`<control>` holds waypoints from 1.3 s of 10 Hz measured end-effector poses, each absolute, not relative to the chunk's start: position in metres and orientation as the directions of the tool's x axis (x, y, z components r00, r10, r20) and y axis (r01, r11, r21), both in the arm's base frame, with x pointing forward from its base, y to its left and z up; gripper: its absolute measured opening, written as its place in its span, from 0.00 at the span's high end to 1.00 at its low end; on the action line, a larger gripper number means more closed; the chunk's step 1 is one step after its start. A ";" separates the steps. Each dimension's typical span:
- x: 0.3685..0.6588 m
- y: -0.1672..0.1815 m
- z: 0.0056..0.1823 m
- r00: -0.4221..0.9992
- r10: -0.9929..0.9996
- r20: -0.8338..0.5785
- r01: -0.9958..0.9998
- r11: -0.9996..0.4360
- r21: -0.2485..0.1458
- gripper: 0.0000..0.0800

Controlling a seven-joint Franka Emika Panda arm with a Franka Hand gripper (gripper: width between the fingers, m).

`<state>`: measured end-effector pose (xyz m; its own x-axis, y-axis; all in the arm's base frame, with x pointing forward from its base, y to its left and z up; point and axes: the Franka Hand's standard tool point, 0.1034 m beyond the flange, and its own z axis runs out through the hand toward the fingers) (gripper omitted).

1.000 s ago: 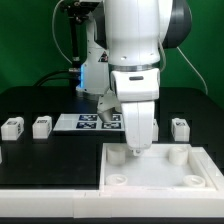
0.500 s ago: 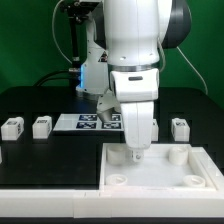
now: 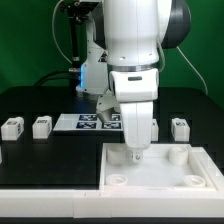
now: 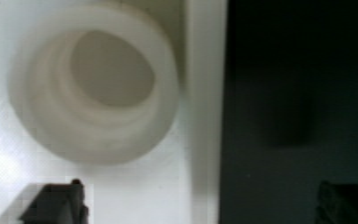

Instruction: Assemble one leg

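Note:
My gripper [image 3: 135,153] hangs fingers-down over the far left corner of the large white square panel [image 3: 160,172]. In the wrist view my gripper [image 4: 199,205] is open. Its dark fingertips [image 4: 55,203] stand wide apart, one over the panel and one over the black table, with nothing between them. A round corner socket [image 4: 101,85] fills that view just ahead of the fingers. Four small white legs with tags stand on the black table: two at the exterior view's left [image 3: 12,127] [image 3: 41,126] and two at its right [image 3: 180,127]. One leg at the right is half hidden behind the arm.
The marker board [image 3: 85,121] lies behind the gripper at the middle of the table. The panel's other sockets show at the near left [image 3: 117,178], near right [image 3: 193,180] and far right [image 3: 178,155]. The arm's white body blocks the middle of the exterior view.
The gripper has sunk very slightly toward the panel's far left corner. Its fingers have opened wide. Nothing else has moved.

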<state>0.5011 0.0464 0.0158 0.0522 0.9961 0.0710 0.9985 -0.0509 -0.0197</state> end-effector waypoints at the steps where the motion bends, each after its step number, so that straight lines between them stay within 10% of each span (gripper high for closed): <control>1: 0.501 0.048 0.027 0.086 0.994 0.067 0.996 -0.085 -0.007 0.19; 5: 0.473 0.098 0.068 0.446 0.893 0.054 0.895 -0.447 -0.003 0.19; 13: 0.455 0.144 0.066 0.985 0.170 0.014 0.170 -0.983 -0.074 0.19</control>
<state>0.4550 0.1437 0.0657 0.9854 0.1698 0.0144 0.1704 -0.9826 -0.0744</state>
